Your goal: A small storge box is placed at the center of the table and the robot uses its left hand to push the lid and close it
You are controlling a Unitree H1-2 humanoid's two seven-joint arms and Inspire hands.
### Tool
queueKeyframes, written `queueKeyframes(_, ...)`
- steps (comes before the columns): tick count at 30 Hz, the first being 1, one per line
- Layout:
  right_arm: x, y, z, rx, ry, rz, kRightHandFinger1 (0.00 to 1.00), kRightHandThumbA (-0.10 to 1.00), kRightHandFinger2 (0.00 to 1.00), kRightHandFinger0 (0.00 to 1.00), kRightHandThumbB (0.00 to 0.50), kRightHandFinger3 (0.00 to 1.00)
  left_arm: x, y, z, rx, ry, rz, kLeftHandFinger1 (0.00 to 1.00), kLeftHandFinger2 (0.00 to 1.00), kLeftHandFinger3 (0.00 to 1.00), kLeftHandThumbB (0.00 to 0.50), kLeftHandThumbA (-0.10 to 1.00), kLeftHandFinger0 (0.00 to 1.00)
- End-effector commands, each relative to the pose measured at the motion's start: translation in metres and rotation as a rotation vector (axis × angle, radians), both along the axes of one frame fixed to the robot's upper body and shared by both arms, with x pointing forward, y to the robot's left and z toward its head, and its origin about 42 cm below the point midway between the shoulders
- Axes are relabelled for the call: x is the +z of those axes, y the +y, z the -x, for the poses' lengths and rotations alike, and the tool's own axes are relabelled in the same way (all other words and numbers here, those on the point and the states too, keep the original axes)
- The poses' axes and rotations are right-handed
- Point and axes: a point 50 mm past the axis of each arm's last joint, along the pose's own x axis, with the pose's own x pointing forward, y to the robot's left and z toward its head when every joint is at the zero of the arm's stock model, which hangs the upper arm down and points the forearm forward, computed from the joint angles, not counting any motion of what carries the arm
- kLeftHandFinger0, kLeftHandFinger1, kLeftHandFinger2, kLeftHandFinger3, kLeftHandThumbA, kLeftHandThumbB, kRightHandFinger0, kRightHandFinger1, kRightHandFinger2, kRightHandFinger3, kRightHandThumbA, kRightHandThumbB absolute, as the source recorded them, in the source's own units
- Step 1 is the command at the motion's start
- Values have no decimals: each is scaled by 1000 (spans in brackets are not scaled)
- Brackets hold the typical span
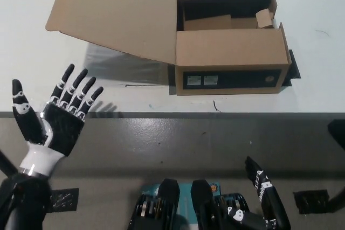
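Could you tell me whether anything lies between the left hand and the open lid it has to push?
Part of a clear plastic bag does. The left hand, open at the table's near edge, has table and part of the bag between it and the lid.

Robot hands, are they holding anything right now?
No. The left hand is open, fingers spread, at the table edge, apart from the box and its lid. The right hand rests low, holding nothing.

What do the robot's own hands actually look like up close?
The left hand has a black palm and black fingers marked with small white patches, a white wrist cuff and a dark forearm. The right hand is black all over, with small white markings.
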Motion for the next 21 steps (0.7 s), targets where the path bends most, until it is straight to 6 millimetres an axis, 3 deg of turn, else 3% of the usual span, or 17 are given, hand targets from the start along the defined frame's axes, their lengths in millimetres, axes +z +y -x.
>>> queueKeyframes(1,19,8,-8,36,-141,-10,1000,1000,1000,1000,366,1000,29,-7,-22,-194,-102,261,1000,1000,1000,388,1000,1000)
queueKeyframes(21,18,10,-9,35,-139,-19,1000,1000,1000,1000,371,1000,16,-17,-71,-184,18,275,1000,1000,1000,395,1000,1000)
